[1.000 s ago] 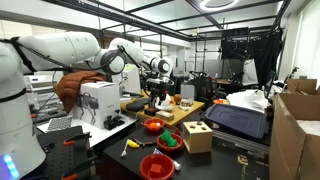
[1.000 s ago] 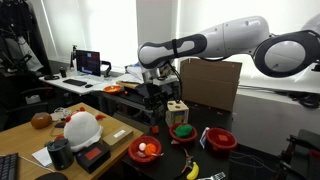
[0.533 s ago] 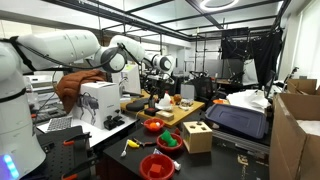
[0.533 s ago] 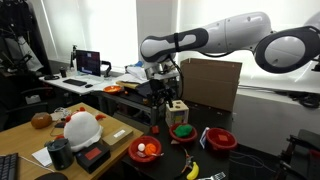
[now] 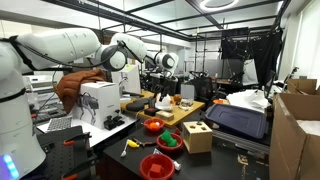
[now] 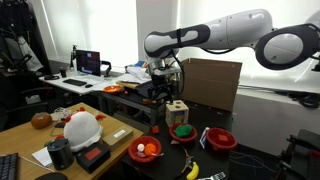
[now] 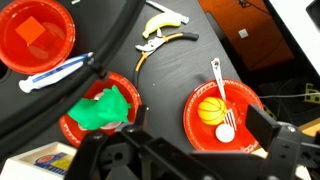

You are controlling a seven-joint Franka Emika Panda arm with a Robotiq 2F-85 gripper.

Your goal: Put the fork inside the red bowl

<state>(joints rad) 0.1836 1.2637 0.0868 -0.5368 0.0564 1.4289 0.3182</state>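
In the wrist view a white plastic fork [image 7: 219, 88] lies in a red bowl [image 7: 197, 128] beside an orange ball [image 7: 209, 109] and a small white round thing [image 7: 226, 131]. Its handle sticks out over the bowl's rim. This bowl also shows in both exterior views [image 5: 154, 126] [image 6: 146, 150]. My gripper [image 7: 190, 150] is open and empty, its fingers spread wide. It hangs high above the bowls in both exterior views [image 5: 161, 79] [image 6: 165, 82], touching nothing.
A red bowl with a green object [image 7: 100, 112] [image 6: 182, 130] and a red bowl with an orange cube [image 7: 35, 36] [image 6: 219, 139] stand close by. A banana [image 7: 162, 24], pliers [image 7: 160, 43], a blue-white tube [image 7: 55, 72] and a wooden shape-sorter box [image 5: 197, 136] lie around them.
The arm has lifted the open gripper a little higher and slightly sideways, away from the bowls. The fork and bowls have not moved.
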